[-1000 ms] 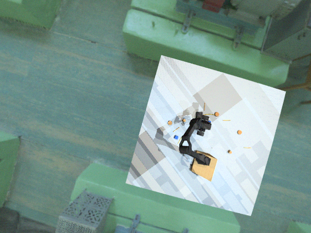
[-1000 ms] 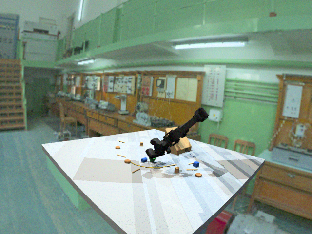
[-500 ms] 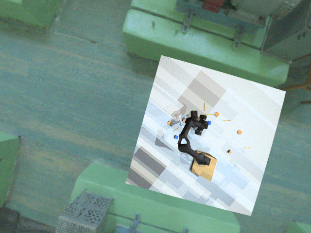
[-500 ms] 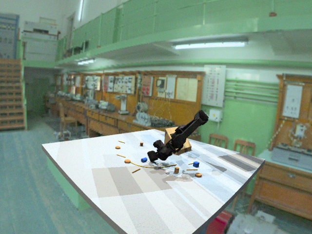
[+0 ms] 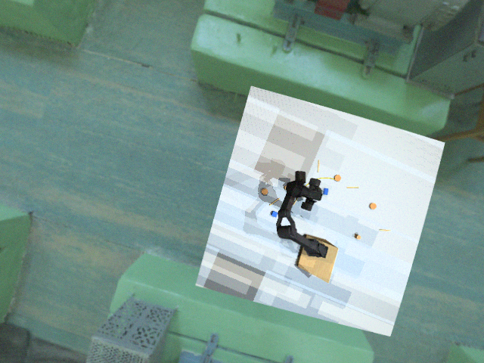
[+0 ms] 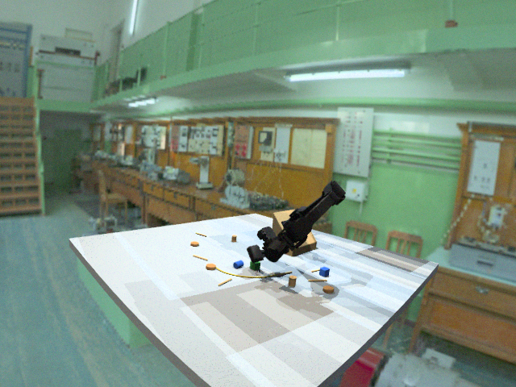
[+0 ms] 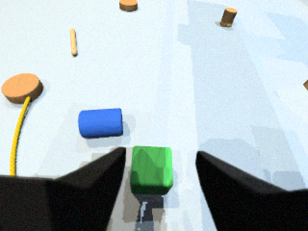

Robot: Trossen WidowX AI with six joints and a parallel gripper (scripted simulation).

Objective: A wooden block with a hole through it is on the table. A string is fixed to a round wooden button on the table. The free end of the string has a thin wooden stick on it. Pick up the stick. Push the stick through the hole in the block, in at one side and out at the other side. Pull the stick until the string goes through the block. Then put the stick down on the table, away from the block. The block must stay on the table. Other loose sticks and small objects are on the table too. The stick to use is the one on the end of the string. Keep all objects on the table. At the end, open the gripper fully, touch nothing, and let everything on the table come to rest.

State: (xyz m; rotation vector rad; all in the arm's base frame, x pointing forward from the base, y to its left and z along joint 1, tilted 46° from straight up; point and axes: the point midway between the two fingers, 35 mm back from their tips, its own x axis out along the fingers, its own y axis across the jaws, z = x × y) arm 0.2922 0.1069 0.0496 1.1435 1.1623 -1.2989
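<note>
The gripper [image 7: 161,161] is open low around a green cube [image 6: 255,265] [image 7: 151,168], with gaps on both sides. The top view hides the cube beneath the arm. The string's round button [image 5: 337,178] [image 6: 210,266] [image 7: 22,88] lies beyond the blue cylinder. The yellow string [image 6: 237,275] [image 7: 17,130] runs from it along the table. The stick [image 6: 287,272] at its free end lies apart from the cube. The wooden block [image 5: 330,267] [image 6: 305,246] stands partly behind the arm; its hole is not visible.
A blue cylinder [image 5: 325,191] [image 6: 238,264] [image 7: 101,122] lies close to the green cube. A blue cube [image 5: 274,214] [image 6: 324,271], brown discs [image 5: 373,206] [image 6: 328,289], small brown cylinders [image 5: 358,236] [image 6: 292,280] and loose sticks [image 5: 352,187] [image 6: 225,282] are spread around.
</note>
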